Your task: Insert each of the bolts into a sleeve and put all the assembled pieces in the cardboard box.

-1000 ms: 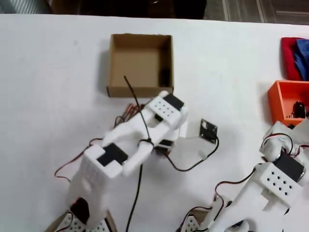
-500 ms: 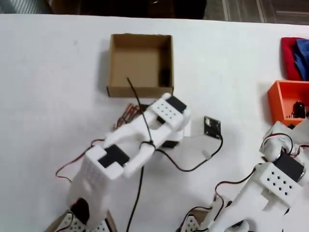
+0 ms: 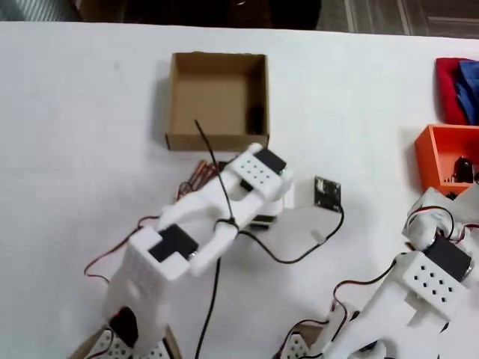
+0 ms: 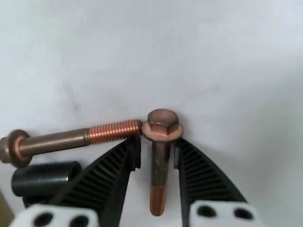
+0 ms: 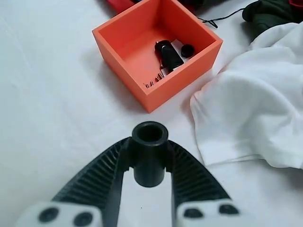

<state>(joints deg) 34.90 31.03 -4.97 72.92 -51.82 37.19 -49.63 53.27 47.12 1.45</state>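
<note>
We see the white table (image 3: pixel 75 112) with the cardboard box (image 3: pixel 217 140) standing open toward its far side. The left arm (image 3: pixel 187 239) stretches across the table, and its wrist ends just in front of the box's near wall. The right arm (image 3: pixel 419 292) sits folded low at the near right corner, close to the orange bin (image 3: pixel 430 161). In the right wrist view a white cloth (image 5: pixel 251 109) lies crumpled just beside that bin.

The left gripper (image 4: pixel 156 146) has its fingers drawn in on either side of a copper bolt (image 4: pixel 161 175), close against the shank. The hex head sticks out just past the fingertips and the threaded end runs back between them. A second bolt (image 4: pixel 71 138) lies on the table beside this gripper, its threaded tip touching the held bolt's head. A loose sleeve (image 4: pixel 45 177) lies just alongside that second bolt.

The right gripper (image 5: pixel 148 153) is clamped on a black sleeve (image 5: pixel 149 137) held upright, bore facing up, between the fingertips. Another sleeve (image 5: pixel 169 53) rests inside the orange bin, well apart from the gripper.
</note>
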